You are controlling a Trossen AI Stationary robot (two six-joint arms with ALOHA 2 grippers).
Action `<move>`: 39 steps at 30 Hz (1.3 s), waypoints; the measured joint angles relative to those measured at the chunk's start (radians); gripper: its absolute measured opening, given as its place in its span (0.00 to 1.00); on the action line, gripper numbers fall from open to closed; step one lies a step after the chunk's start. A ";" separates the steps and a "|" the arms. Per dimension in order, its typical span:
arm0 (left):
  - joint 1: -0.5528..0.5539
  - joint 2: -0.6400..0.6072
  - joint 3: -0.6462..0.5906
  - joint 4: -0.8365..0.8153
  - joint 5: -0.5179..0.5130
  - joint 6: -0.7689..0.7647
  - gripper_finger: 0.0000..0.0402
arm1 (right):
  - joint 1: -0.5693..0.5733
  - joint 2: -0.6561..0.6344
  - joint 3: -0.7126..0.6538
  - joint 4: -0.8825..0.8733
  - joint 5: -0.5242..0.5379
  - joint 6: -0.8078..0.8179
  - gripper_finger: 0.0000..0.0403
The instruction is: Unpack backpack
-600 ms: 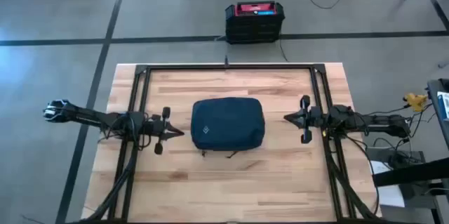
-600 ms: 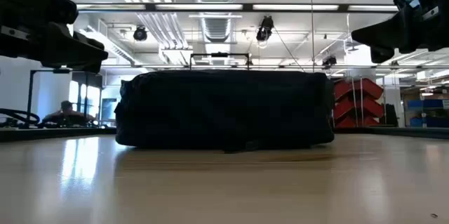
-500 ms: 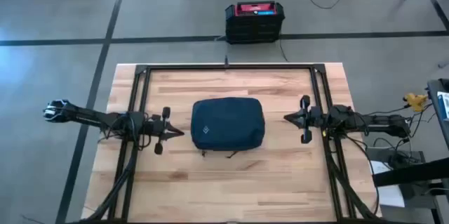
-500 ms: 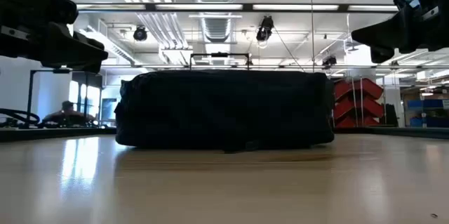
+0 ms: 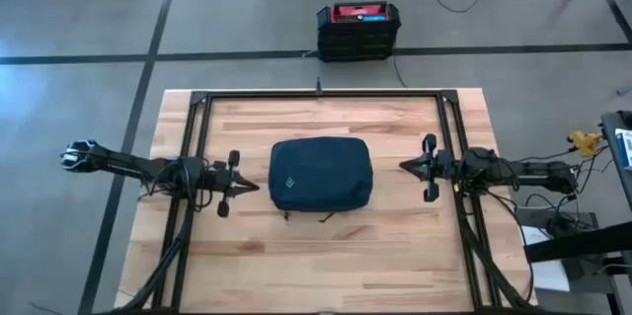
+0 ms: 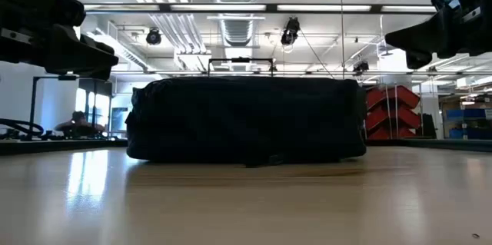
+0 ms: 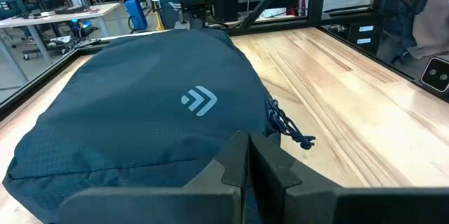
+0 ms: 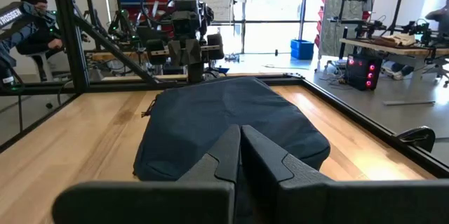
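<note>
One backpack (image 5: 321,174) lies flat in the middle of the wooden table (image 5: 395,256). It is dark navy, of soft fabric, a rounded rectangle, with a small white logo on its upper face near the end that looks to the left arm. The bag looks closed. A short dark cord with a knot hangs out at its near edge and rests on the wood.

The left pincer (image 5: 253,186) is on the left side, raised above the table, and points at the backpack. Its tip is just beside the left end of the bag and does not touch it. In the left wrist view its two fingers (image 7: 226,171) are pressed together and grasp nothing.

The right pincer (image 5: 403,166) is on the other side and points back at the bag. It is a little farther from the bag than the left one, with bare wood between. Its fingers (image 8: 226,155) are also clenched together, with nothing between them.

A black frame (image 5: 321,95) runs along the far edge of the table and down both sides, under the two arms. Toward the near edge of the table, beyond both pincers and the bag, there is a wide strip of free wood. On the floor past the far edge a black crate (image 5: 357,32) with a red top stands well apart.
</note>
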 joint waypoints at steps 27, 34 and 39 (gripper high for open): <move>0.000 0.000 0.000 0.000 0.000 0.000 0.00 | 0.000 0.000 0.000 0.000 0.000 0.000 0.00; 0.000 0.000 0.000 0.000 0.000 0.000 0.00 | 0.000 0.000 0.000 0.009 0.000 0.019 0.00; 0.000 0.000 0.000 0.000 0.000 0.000 0.00 | 0.000 0.027 0.000 0.129 0.038 0.425 0.00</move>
